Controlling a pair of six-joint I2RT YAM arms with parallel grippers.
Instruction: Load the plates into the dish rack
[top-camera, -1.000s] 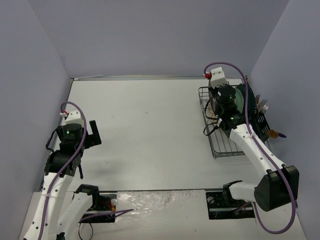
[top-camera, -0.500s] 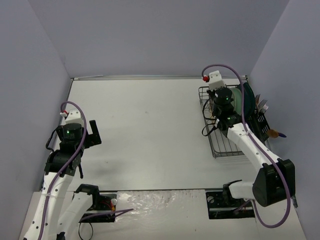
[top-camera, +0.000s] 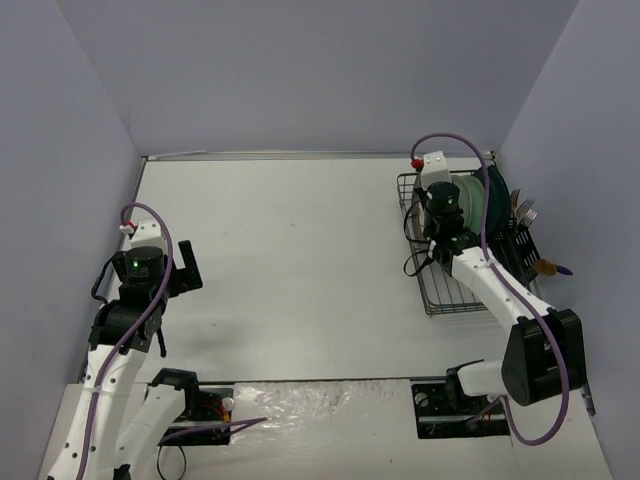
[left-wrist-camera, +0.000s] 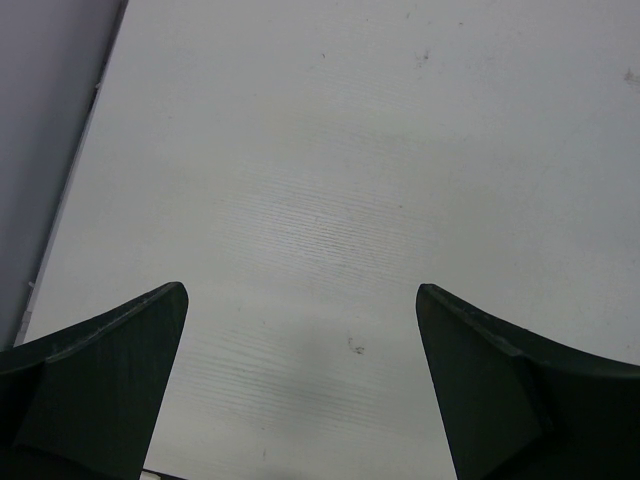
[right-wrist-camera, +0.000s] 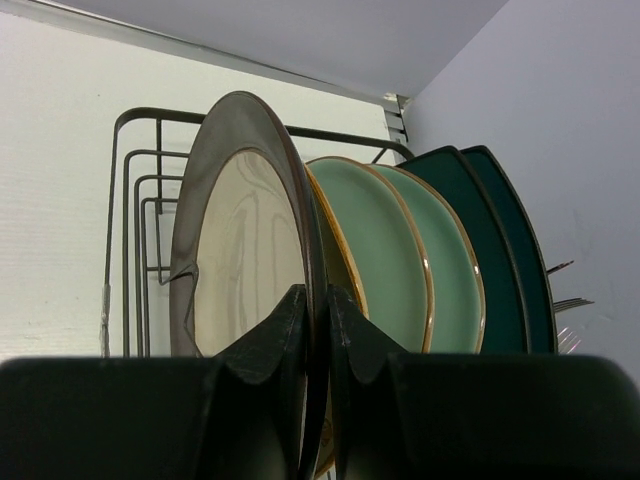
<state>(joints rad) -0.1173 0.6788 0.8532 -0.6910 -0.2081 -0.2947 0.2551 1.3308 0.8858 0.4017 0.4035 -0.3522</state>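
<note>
White tabletop (top-camera: 300, 260), grey walls, and at the right of the overhead frame the right gripper (right-wrist-camera: 318, 320) pinches the rim of the grey-brown-rimmed cream plate (right-wrist-camera: 245, 250). That plate stands upright in the dish rack (top-camera: 445, 290), beside the mint-green plates (right-wrist-camera: 400, 260) and dark teal plates (right-wrist-camera: 500, 270). Lower left, the left gripper (left-wrist-camera: 300, 295) hangs wide open above the table, holding nothing.

Lower edge of grey-rimmed plate (right-wrist-camera: 245, 260) hidden behind right hand (right-wrist-camera: 317, 302)
</note>
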